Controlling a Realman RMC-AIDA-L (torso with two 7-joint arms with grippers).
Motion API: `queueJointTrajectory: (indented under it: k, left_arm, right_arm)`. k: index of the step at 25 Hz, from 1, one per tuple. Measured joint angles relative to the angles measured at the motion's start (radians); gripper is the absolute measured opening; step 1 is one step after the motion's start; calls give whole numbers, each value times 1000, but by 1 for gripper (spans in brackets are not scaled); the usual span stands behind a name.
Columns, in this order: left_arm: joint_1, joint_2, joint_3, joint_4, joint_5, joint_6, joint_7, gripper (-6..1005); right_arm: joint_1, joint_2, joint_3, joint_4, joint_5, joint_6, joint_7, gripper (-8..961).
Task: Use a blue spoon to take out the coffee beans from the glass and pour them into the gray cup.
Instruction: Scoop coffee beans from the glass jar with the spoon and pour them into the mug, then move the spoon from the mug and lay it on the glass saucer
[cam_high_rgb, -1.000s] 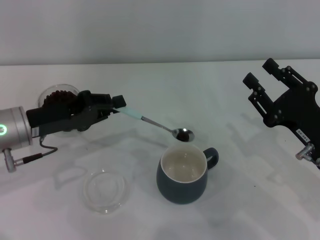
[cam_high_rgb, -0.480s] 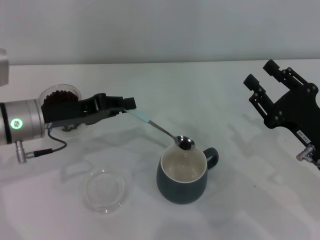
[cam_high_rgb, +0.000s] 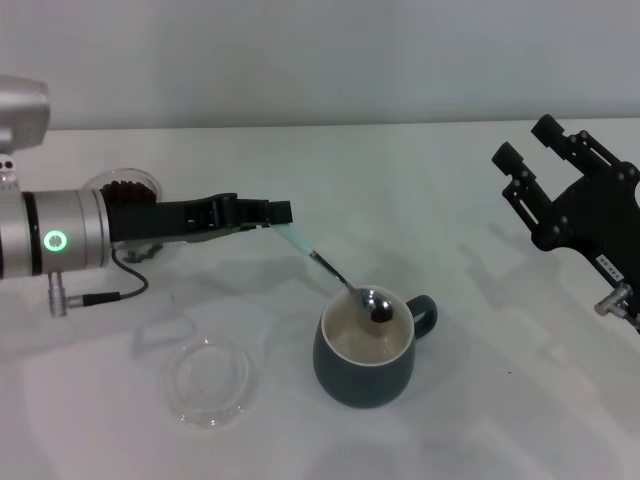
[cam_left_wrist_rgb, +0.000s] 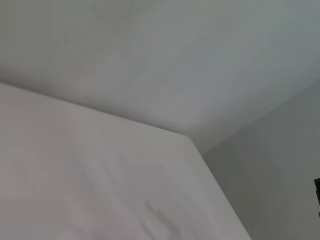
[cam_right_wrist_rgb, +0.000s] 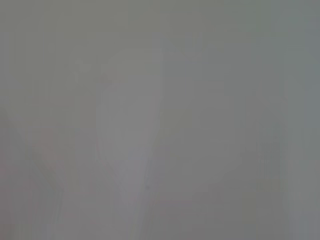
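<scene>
Blue spoon (cam_high_rgb: 330, 272) now lower, over gray cup (cam_high_rgb: 365, 362).

My left arm (cam_high_rgb: 50, 245) is a silver cylinder with a black ring and 1 round green light on it. A thin black cable loops under it to a silver plug. My left gripper (cam_high_rgb: 275, 212) and right gripper (cam_high_rgb: 540, 150) are matte black, with small screws.

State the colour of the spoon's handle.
Pale light blue; the blue spoon, held by the left gripper, shows best in the head view.
</scene>
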Motion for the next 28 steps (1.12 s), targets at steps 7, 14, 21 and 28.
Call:
queueJointTrajectory:
  k: [7,14,21,28]
  left_arm:
    - [11,-4,3,68,4,6,61,127]
    - [10,-24,96,158,9,11,103,126]
    - [11,-30,144,244,18,8,123,126]
    - [11,-23,141,320,24,15,102,127]
  right_arm:
    - [9,0,0,0,6,10,-2,509]
    - [15,0,0,-7,7,37,-4,509]
    - [16,0,0,-8,7,41,-4,509]
    - [16,0,5,-8,9,42,-3,509]
